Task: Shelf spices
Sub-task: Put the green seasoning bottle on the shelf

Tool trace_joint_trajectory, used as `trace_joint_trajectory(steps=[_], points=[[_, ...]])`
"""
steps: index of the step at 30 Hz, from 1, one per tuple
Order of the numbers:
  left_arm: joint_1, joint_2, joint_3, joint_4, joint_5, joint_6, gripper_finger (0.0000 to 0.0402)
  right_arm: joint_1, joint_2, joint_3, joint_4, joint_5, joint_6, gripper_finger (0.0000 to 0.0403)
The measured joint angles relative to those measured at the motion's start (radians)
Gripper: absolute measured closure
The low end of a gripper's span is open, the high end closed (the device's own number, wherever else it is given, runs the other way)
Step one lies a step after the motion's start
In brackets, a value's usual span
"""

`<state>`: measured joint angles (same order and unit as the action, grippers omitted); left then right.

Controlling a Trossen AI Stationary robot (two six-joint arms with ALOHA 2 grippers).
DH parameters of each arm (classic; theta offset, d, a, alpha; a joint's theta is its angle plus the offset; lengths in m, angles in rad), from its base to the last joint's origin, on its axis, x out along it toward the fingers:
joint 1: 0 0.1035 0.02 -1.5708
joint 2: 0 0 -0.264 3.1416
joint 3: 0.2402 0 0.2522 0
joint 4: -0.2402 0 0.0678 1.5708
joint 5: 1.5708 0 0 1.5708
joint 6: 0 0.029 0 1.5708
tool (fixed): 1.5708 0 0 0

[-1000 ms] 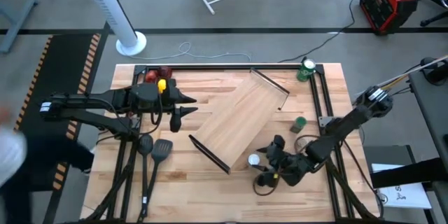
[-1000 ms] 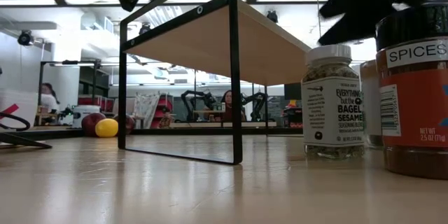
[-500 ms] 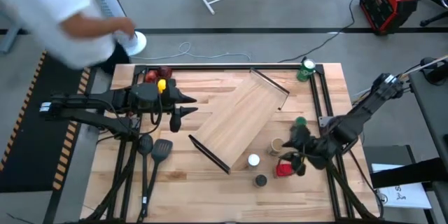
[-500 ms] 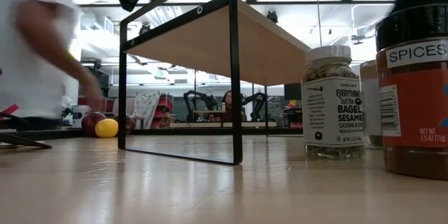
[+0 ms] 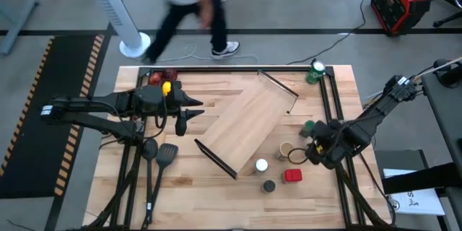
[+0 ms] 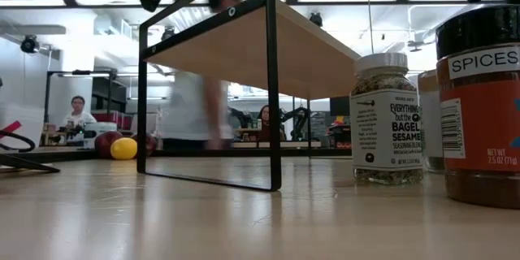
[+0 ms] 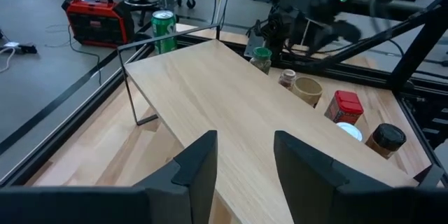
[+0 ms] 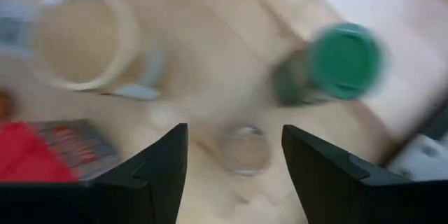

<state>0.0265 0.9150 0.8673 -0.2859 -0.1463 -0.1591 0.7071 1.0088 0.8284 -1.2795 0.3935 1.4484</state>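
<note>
My right gripper (image 8: pixel 234 164) hangs, fingers spread, over the small silver-topped jar (image 8: pixel 245 150) to pick it; left gripper (image 7: pixel 243 161) waits, fingers apart.

Shelf (image 5: pixel 249 126) mid-table, jars (image 5: pixel 278 170) at its right, fruit (image 5: pixel 162 81) at far left corner

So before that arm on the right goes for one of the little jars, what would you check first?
1. Right tool fingers apart: ok, open in its wrist view.
2. Right tool empty: ok, nothing between its fingers.
3. Silvery-topped jar lined up between the fingers: ok, though blurred.
4. Neighbours clear: not ok; green-topped jar and tan-topped jar stand close by.
5. Shelf top free for a jar: ok, bare wood.
6. Left tool out of the way: ok, hanging at the table's left part.
7. Person clear of the table: ok, walking past its far edge.
</note>
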Motion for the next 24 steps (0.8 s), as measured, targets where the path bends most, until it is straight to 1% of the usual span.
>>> trace_joint_trajectory(steps=[3,5,11,20,24], points=[[0.0,0.0,0.0,0.001,0.0,-0.007,0.0268,-0.001,-0.001,0.0,-0.078,-0.001,0.071,0.0185],[0.0,0.0,0.0,0.002,0.0,-0.007,0.0266,-0.009,-0.007,0.0,-0.09,-0.005,0.091,0.0175],[0.0,0.0,0.0,0.002,0.0,-0.006,0.0268,-0.08,-0.013,0.0,-0.117,-0.066,0.07,0.0139],[0.0,0.0,0.0,0.014,0.0,0.009,0.0273,-0.253,-0.013,0.0,-0.121,-0.069,-0.103,0.0073],[0.0,0.0,0.0,0.016,0.0,0.015,0.0269,-0.336,-0.013,0.0,-0.089,-0.079,-0.201,0.0056]])
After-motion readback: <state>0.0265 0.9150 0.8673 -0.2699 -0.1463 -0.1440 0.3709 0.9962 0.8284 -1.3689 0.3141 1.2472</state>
